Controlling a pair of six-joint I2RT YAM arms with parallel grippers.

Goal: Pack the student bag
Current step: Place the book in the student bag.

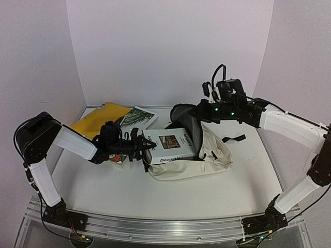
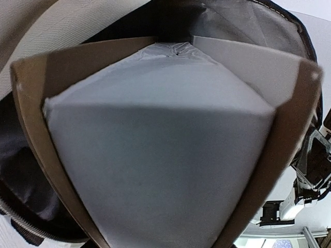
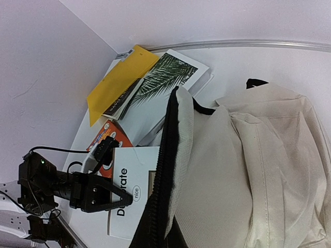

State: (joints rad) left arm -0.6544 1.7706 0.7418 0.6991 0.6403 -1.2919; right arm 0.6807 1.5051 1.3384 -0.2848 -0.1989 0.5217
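Note:
The student bag [image 1: 213,155] is a cream fabric backpack lying mid-table, its mouth facing left and dark lining showing. A thick white book titled "Decorate" [image 1: 170,144] lies partly inside that mouth. My left gripper [image 1: 146,145] is shut on the book's left edge. In the left wrist view the book's page block [image 2: 155,155] fills the frame and hides the fingers. From the right wrist view the left gripper [image 3: 121,199] has a black finger on the cover [image 3: 129,175]. My right gripper [image 1: 198,111] is shut on the bag's black zipper rim [image 3: 163,170], holding it up.
A yellow folder [image 1: 101,119] and a palm-leaf book [image 1: 138,118] lie at the back left, with an orange booklet [image 3: 108,135] beside the left gripper. A black strap [image 1: 234,138] trails right of the bag. White walls close in the back and sides.

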